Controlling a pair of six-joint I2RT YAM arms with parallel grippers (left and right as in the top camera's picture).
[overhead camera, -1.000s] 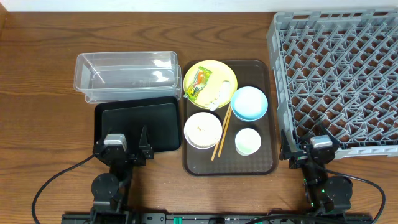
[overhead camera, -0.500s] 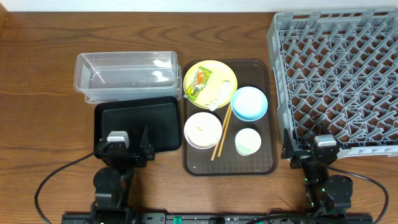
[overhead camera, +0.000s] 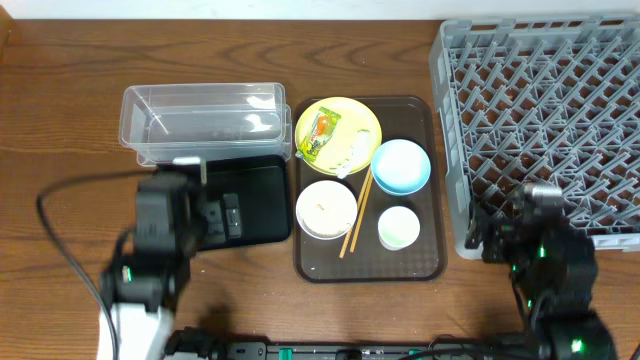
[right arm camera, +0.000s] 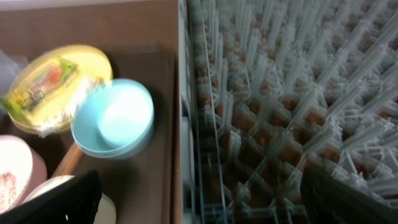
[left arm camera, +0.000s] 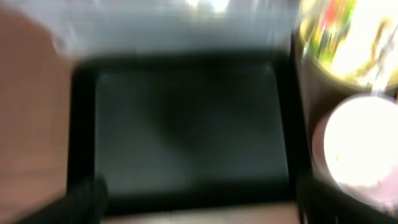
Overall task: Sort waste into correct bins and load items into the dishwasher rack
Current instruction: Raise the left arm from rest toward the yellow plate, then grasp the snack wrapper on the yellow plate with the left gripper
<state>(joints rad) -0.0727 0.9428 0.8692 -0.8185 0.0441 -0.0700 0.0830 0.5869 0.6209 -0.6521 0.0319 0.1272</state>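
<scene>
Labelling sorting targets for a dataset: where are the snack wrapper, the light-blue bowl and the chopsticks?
snack wrapper (overhead camera: 321, 133), overhead view, middle of the crinkled foil.
light-blue bowl (overhead camera: 401, 165), overhead view, inside floor of the bowl.
chopsticks (overhead camera: 356, 214), overhead view, midway along the sticks.

Open table (overhead camera: 60, 120) is left beside the clear tub (overhead camera: 205, 122) and the black tray (overhead camera: 262, 205) on their left and along the far edge. The tub and black tray are set touching, so no passage is offered between them, and only a thin gap is left before the brown tray (overhead camera: 330, 264). On it the yellow plate (overhead camera: 350, 118), blue bowl (overhead camera: 401, 165), white bowl (overhead camera: 326, 208), cup (overhead camera: 399, 228) and chopsticks (overhead camera: 356, 212) are packed close, with room along the tray's near edge and in its far right corner. The rack (overhead camera: 452, 140) wall stands just beside the tray's right edge. The black tray's left part is covered by the left arm (overhead camera: 160, 225); the rack's near corner is crowded by the right arm (overhead camera: 545, 250).
</scene>
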